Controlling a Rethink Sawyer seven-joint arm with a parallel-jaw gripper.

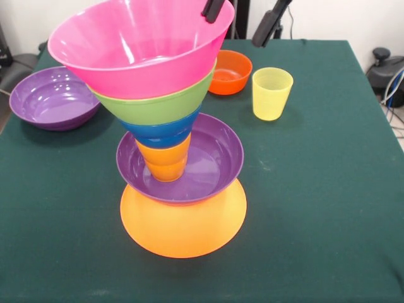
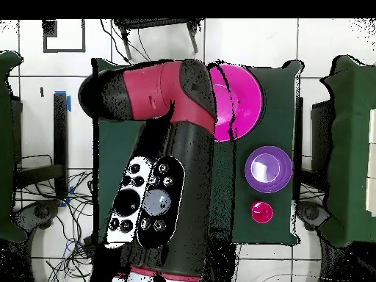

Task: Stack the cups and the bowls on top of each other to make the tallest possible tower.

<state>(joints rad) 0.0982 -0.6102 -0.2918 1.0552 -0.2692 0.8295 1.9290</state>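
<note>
The tower stands mid-table in the front view: an upturned yellow-orange bowl (image 1: 183,227) at the base, then a purple bowl (image 1: 214,158), an orange cup (image 1: 165,159), a blue bowl (image 1: 161,129), a green bowl (image 1: 158,104) and the big pink bowl (image 1: 139,44) on top, tilted slightly. My gripper (image 1: 241,17) is open at the top edge. One finger (image 1: 213,9) is at the pink bowl's far rim and the other is well outside it. From overhead, the pink bowl (image 2: 241,99) shows beside the arm, which hides the gripper.
On the green table (image 1: 315,189), a second purple bowl (image 1: 53,98) (image 2: 268,169) sits at the left. An orange-red bowl (image 1: 229,71) and a yellow cup (image 1: 272,93) stand behind the tower on the right. A red-pink cup (image 2: 261,212) shows only in the overhead view.
</note>
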